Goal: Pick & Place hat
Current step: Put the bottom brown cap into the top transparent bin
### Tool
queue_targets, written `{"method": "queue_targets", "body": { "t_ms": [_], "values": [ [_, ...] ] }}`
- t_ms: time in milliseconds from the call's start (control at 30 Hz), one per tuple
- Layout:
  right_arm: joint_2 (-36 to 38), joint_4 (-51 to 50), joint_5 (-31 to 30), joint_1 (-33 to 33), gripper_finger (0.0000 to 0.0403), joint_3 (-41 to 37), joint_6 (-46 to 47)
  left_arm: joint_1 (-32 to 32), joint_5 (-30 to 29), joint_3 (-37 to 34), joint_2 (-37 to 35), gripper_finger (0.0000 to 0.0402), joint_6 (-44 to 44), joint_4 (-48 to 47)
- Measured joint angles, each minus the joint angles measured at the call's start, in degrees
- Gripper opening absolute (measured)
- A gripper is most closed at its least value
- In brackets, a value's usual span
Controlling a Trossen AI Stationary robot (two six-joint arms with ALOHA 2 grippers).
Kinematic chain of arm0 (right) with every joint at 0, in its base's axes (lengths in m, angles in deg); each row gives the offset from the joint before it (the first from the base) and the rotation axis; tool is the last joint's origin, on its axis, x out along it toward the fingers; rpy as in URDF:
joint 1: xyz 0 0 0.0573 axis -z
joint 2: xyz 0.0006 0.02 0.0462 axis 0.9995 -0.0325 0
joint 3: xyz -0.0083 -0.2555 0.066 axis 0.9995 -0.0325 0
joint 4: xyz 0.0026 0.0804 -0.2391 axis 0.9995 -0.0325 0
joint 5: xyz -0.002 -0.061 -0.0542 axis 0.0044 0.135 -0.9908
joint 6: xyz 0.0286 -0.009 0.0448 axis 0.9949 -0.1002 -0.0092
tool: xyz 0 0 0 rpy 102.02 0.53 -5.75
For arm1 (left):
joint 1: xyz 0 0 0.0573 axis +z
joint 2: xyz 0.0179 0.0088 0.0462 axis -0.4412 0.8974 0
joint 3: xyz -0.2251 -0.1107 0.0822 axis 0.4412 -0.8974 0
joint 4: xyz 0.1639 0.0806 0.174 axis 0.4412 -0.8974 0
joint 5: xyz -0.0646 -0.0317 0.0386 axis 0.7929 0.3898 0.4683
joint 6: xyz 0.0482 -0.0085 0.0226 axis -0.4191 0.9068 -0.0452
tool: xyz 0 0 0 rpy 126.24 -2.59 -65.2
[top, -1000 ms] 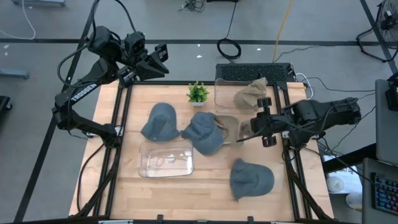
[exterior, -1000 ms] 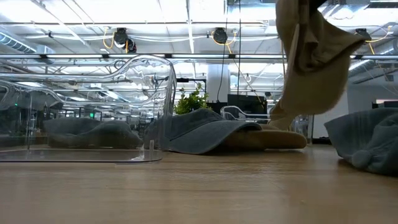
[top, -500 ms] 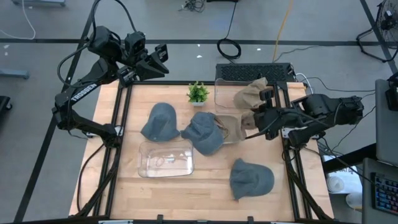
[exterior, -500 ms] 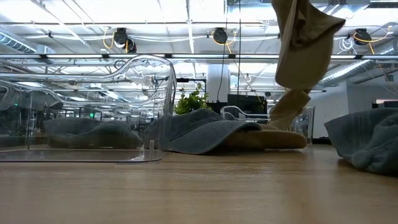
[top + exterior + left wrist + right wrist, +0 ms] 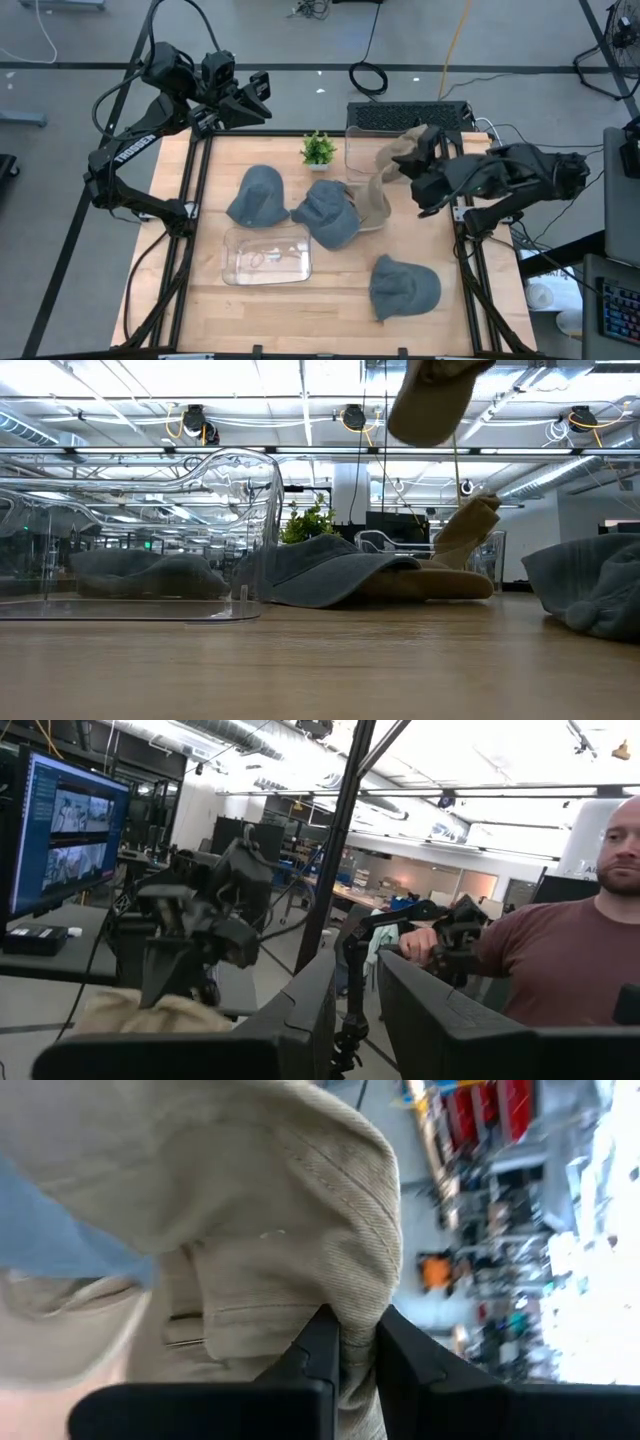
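My right gripper (image 5: 357, 1335) is shut on a tan hat (image 5: 250, 1210), high above the table's right half. In the low view that hat (image 5: 430, 400) hangs at the picture's top. The high view shows my right gripper (image 5: 410, 168) beside the far-right clear bin (image 5: 360, 160), where another tan hat (image 5: 402, 150) lies. More tan cloth (image 5: 368, 205) rests on the table against a blue cap (image 5: 328, 212). My left gripper (image 5: 262, 92) waits beyond the far-left corner, open, with nothing between its fingers (image 5: 310, 1010). My right gripper pinches a stitched fold of the tan hat (image 5: 352, 1305) between its two fingers. The hat bulges out past the fingertips and is lifted clear of the table (image 5: 430, 400). I cannot tell which part of the hat the fold is.
Two more blue hats lie at the left (image 5: 258, 195) and near right (image 5: 403, 288). A clear bin (image 5: 265, 255) stands at the near left and a small plant (image 5: 318, 148) at the far middle. A person (image 5: 560, 950) stands beyond the table.
My right gripper has risen and drawn toward the table's far edge, rolling its wrist as it went. The tan hat has gone up with it, from hanging low over the table to high above it.
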Motion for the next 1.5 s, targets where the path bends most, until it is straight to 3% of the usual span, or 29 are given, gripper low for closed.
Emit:
{"method": "queue_targets", "body": {
  "t_ms": [233,433,733,1200,1500],
  "values": [
    [0.0,2.7,-0.5,0.0,0.0022,5.3,-13.4,0.0,0.0,0.0,0.0,0.0085,0.2,0.0],
    [0.3,5.6,-4.6,0.5,0.0022,8.6,-27.3,0.0,0.0,0.0,0.0,0.0085,0.2,0.0],
    [1.1,5.1,-4.0,9.1,0.0022,9.0,-42.8,0.0,-3.0,0.0,0.0,0.0085,-0.7,0.0],
    [1.5,5.5,15.5,29.9,0.0022,7.6,-53.9,0.0,-3.0,0.0,0.0,0.0085,-0.8,0.0],
    [1.5,7.4,26.7,41.9,0.0022,-2.2,-58.8,0.0,-3.0,0.0,0.0,0.0085,-0.8,0.0]
  ]
}}
